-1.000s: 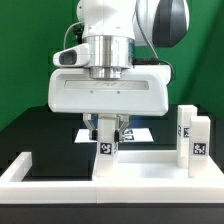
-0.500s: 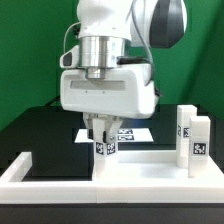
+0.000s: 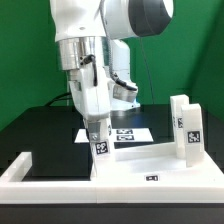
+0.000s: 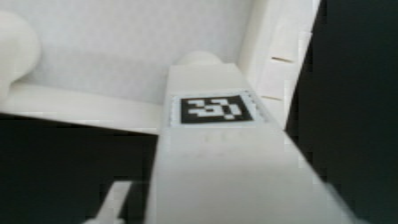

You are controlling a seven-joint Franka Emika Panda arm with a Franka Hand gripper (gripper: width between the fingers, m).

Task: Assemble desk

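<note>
Leg (image 3: 101, 146): nearly upright, tag facing camera, over tabletop's (image 3: 150, 172) left part near the middle.
End effector (image 3: 98, 133): clenched on leg's top, above it.
Axis: slightly tilted, in line with end effector.
Other legs (image 3: 186, 128): nearly upright, far right.

Arm comes down from top center of ext. view, wrist twisted, gripper (image 3: 99, 137) pointing down, fingers partly closed.
</note>
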